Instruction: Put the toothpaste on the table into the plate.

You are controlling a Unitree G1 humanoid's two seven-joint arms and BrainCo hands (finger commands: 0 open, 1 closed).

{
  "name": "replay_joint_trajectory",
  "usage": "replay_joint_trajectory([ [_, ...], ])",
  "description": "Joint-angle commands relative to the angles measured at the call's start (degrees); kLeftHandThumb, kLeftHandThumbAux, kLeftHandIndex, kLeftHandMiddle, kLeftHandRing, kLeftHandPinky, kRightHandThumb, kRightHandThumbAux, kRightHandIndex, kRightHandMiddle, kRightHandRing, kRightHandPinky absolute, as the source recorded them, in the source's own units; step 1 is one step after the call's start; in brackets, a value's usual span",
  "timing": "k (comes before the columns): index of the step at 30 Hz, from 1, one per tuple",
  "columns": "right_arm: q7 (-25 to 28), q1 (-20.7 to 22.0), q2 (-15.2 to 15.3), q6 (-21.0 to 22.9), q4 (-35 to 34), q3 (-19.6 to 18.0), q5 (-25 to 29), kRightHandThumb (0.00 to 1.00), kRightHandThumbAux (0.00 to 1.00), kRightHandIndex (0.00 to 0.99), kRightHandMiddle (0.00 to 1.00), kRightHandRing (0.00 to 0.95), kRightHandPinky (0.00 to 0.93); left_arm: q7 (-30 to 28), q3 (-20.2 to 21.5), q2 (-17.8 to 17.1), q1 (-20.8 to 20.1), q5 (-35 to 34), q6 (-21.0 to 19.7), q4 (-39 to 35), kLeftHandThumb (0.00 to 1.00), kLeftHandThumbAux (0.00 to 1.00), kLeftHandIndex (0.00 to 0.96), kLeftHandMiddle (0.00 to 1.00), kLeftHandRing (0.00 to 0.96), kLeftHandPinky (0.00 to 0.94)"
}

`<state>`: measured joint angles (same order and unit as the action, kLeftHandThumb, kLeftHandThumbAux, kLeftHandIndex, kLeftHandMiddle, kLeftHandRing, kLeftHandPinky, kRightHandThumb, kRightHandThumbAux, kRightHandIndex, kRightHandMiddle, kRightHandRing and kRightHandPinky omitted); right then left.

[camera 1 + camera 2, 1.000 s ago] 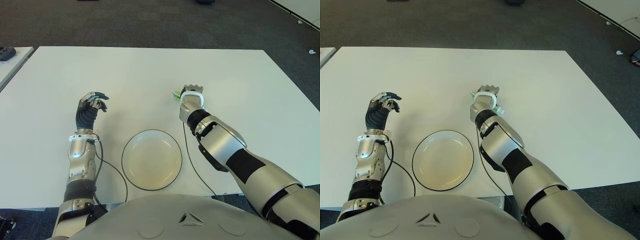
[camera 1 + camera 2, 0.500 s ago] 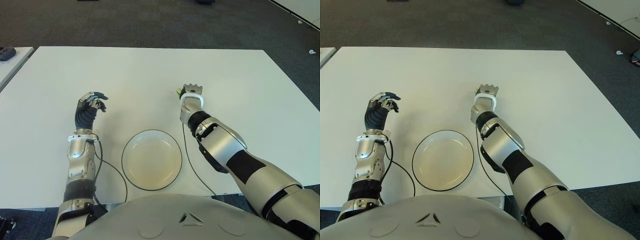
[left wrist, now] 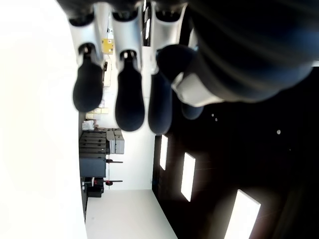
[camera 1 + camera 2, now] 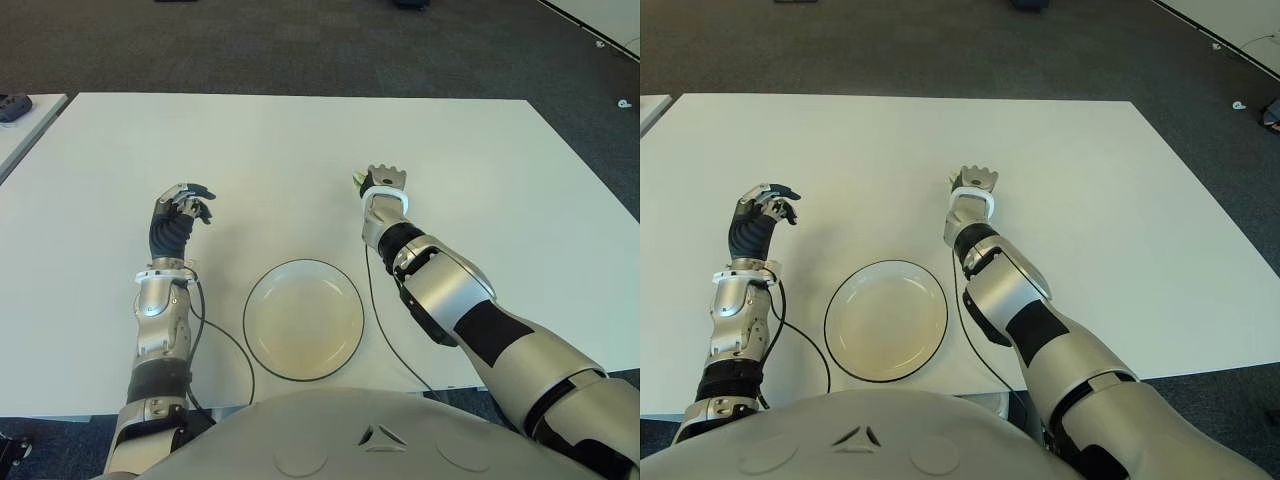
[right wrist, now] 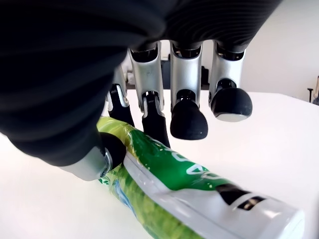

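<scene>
Right hand fingers are closed around toothpaste; partial closure risks tube slipping across counter.

The white table before me carried a plate close to its near edge and the toothpaste lying toward the middle.

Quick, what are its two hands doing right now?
Left hand: curled, holding nothing.
Right hand: gripping the toothpaste on the table.
</scene>
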<state>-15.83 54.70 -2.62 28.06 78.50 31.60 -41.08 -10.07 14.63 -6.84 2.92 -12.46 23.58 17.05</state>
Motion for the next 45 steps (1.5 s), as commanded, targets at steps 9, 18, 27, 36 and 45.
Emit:
replay_joint_trajectory([
  [9,-3.3,0.5,4.0,-7.0,-1.0,-3.2,2.4,0.710,0.718,0.432,0.793,0.820,0.835,0.0,0.3,0.4,-0.7,-1.1,0.0,1.6,0.840,0.670,0.442,0.491,0.668,0.648],
  [18,-3.2,2.7,6.0,-12.2,-2.5,-4.6,3.1,0.708,0.719,0.438,0.781,0.796,0.806,0.1,-0.1,0.0,-0.5,-0.2,-1.0,1.2,0.840,0.671,0.441,0.492,0.666,0.662],
  [27,-2.7,2.1,7.4,-14.2,-10.4,-5.7,4.2,0.705,0.719,0.440,0.799,0.803,0.827,-0.1,-0.3,-0.2,-0.6,0.3,-0.1,2.1,0.840,0.671,0.441,0.491,0.662,0.653],
  [36,2.2,-4.9,11.7,-16.8,-28.7,-6.1,4.0,0.704,0.719,0.440,0.827,0.831,0.846,-0.3,-0.4,0.2,-0.7,0.4,1.0,2.6,0.840,0.671,0.443,0.487,0.662,0.655],
  [45,13.8,-17.5,17.0,-21.3,-57.0,-6.2,6.0,0.708,0.718,0.441,0.837,0.838,0.837,0.4,-0.8,0.6,-0.2,0.9,0.6,1.9,0.840,0.671,0.444,0.484,0.663,0.650],
])
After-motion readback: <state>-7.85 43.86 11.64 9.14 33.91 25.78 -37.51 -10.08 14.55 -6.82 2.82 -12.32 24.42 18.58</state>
